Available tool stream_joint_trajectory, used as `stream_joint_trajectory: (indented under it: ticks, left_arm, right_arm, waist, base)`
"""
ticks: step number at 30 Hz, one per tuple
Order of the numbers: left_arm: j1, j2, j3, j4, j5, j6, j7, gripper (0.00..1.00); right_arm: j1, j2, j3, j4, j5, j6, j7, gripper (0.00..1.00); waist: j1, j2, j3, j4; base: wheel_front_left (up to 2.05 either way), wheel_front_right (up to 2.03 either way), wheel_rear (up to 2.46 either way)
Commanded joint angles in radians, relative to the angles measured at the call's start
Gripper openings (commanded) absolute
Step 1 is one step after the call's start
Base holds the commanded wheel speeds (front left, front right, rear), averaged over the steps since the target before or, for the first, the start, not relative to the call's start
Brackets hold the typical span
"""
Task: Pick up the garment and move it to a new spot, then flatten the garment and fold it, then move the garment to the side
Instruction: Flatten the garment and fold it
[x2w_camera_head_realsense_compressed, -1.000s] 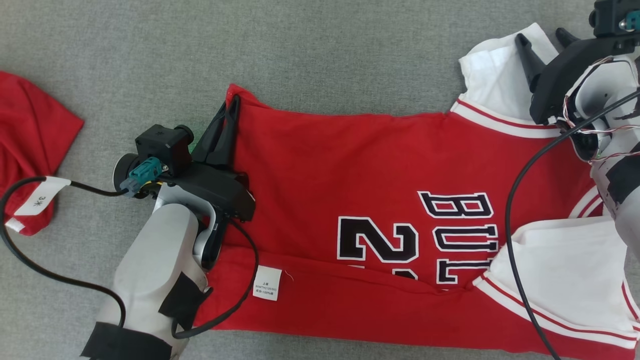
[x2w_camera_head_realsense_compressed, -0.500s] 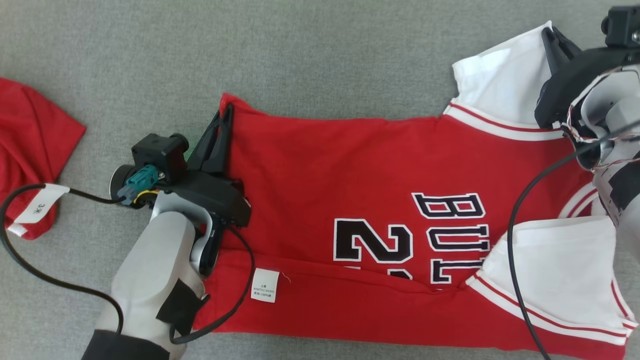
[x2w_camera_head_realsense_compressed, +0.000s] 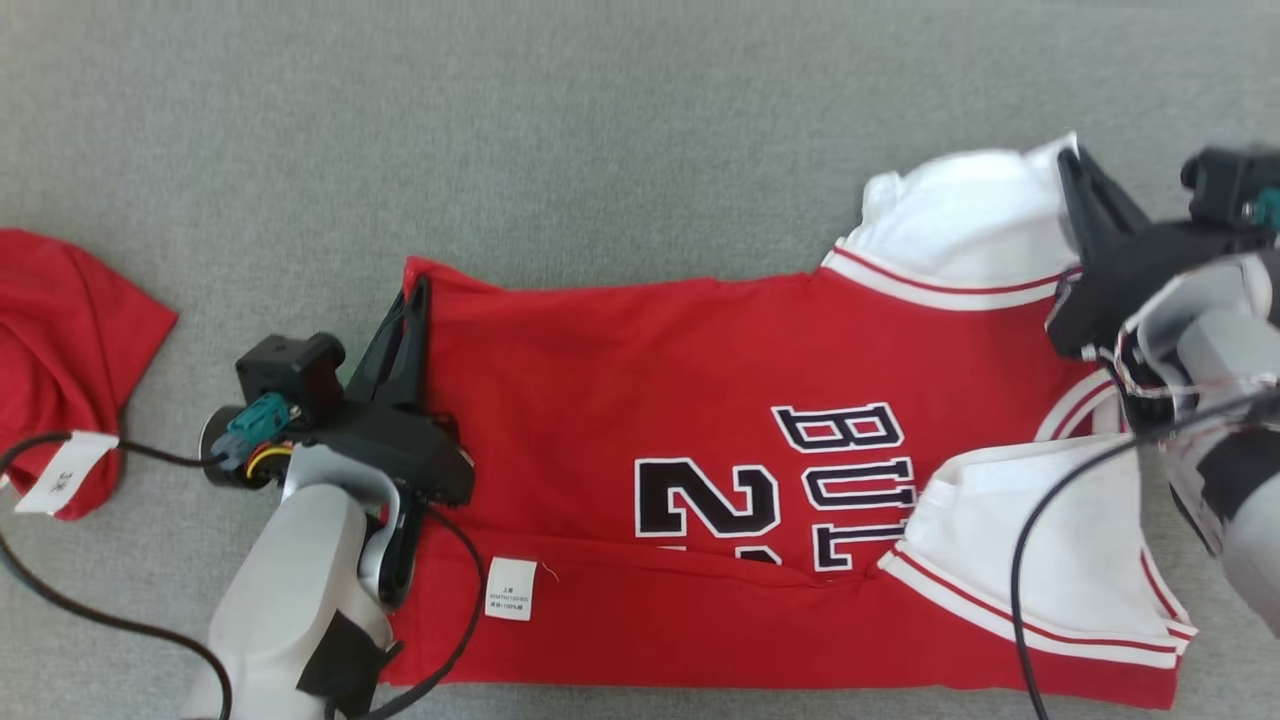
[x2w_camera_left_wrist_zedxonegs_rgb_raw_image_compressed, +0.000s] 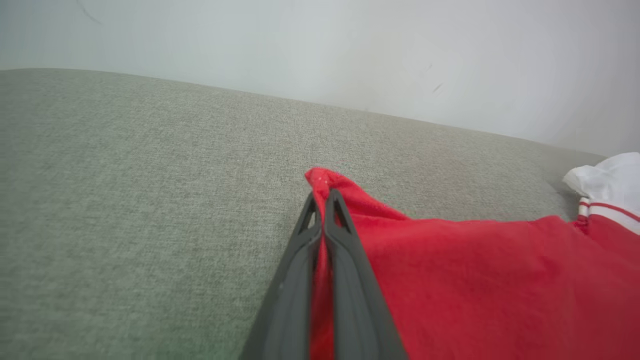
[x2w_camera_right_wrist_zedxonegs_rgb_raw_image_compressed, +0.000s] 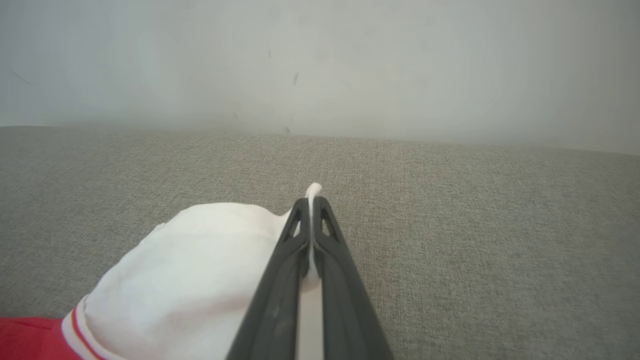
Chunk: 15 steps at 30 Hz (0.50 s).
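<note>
Red jersey (x2w_camera_head_realsense_compressed: 620, 400) lies flat on grey fabric (x2w_camera_head_realsense_compressed: 600, 150) in the head view; the left wrist view has the left gripper (x2w_camera_left_wrist_zedxonegs_rgb_raw_image_compressed: 322, 197) pinched tight on its red corner (x2w_camera_left_wrist_zedxonegs_rgb_raw_image_compressed: 320, 177), the right wrist view the right gripper (x2w_camera_right_wrist_zedxonegs_rgb_raw_image_compressed: 311, 202) clamped on its white sleeve (x2w_camera_right_wrist_zedxonegs_rgb_raw_image_compressed: 200, 270).

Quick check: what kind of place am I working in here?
Probably a garment-folding test bench rather than a home: a grey woven surface, a bare pale wall right behind it, and a red jersey spread flat with a second red garment off to the left.
</note>
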Motion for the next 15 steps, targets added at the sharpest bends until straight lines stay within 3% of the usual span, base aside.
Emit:
stream_joint_trajectory:
  ticks: [1,5,15]
  left_arm:
    - [0.023,0.004,0.007,-0.004,0.006,-0.003,0.0,0.0]
    - [0.051,0.003,0.031,-0.018,0.017,-0.01,0.0,0.0]
    - [0.134,0.003,0.033,-0.064,0.0,-0.02,0.0,0.0]
  right_arm:
    - [0.023,-0.011,0.002,-0.012,0.007,-0.002,-0.005,0.0]
    - [0.08,-0.029,-0.024,-0.065,0.007,-0.001,-0.01,0.0]
    - [0.315,-0.027,-0.222,-0.225,-0.07,-0.001,-0.009,0.0]
  waist:
    - [0.0,-0.0001,-0.03,-0.014]
    - [0.0,-0.0001,-0.061,-0.018]
    - [0.0,-0.0001,-0.138,-0.011]
  base:
    - [0.0,0.0,0.0]
    - [0.0,0.0,0.0]
    - [0.0,0.0,0.0]
